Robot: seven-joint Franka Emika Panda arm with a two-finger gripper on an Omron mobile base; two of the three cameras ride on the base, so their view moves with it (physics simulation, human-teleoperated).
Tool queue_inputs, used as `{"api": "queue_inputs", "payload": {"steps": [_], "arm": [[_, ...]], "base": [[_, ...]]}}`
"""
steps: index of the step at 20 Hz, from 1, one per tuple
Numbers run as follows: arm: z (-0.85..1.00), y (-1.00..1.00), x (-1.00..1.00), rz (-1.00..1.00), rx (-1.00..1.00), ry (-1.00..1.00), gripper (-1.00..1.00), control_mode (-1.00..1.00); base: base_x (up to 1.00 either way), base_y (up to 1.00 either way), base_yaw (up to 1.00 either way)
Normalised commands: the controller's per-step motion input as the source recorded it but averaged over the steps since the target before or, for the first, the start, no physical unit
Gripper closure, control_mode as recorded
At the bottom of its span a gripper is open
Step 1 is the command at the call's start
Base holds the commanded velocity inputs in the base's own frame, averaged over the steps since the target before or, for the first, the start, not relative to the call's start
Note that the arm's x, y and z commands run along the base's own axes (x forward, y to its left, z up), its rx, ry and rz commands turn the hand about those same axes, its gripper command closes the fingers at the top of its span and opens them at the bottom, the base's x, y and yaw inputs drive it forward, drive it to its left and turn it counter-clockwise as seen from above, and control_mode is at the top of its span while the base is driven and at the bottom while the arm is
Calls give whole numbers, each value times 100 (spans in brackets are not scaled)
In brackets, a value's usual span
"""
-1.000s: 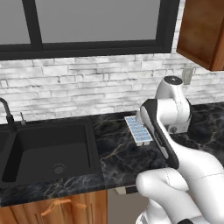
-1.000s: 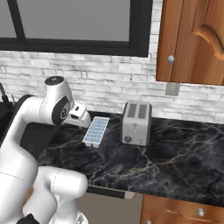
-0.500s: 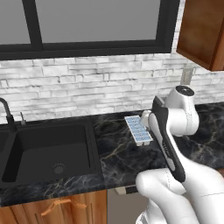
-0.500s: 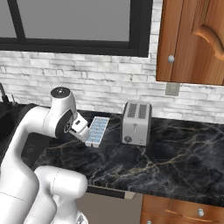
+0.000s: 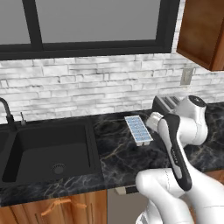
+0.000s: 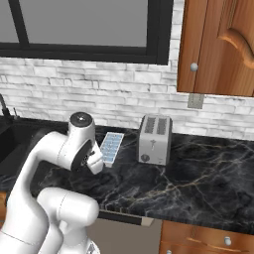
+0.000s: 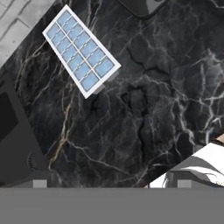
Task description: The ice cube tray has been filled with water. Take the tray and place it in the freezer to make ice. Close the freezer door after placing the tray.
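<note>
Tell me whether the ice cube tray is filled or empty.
Filled: the ice cube tray lies flat on the counter, and every cell shows a pale blue square of water.

Even, bright rendered light, soft shadows, no glare; hand view perhaps slightly blurred.

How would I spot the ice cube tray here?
Start at the dark marble counter, between the black sink and the silver toaster. The ice cube tray lies flat there: white, with two rows of pale blue squares.
</note>
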Motion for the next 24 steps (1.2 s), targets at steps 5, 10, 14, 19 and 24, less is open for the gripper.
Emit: {"api": "queue_inputs", "payload": {"steps": [5, 10, 14, 19, 24], "arm": [[-25, -41, 1, -3, 23, 0, -100, -100], [-8, -11, 6, 0, 9, -3, -100, -100], [-6, -1, 8, 0, 7, -2, -100, -100], [-16, -9, 24, 2, 9, -5, -100, -100], [-11, -5, 21, 4, 9, 0, -100, -100]], "base": [[0, 0, 0], [0, 0, 0], [0, 0, 0], [0, 0, 0], [0, 0, 0]]}}
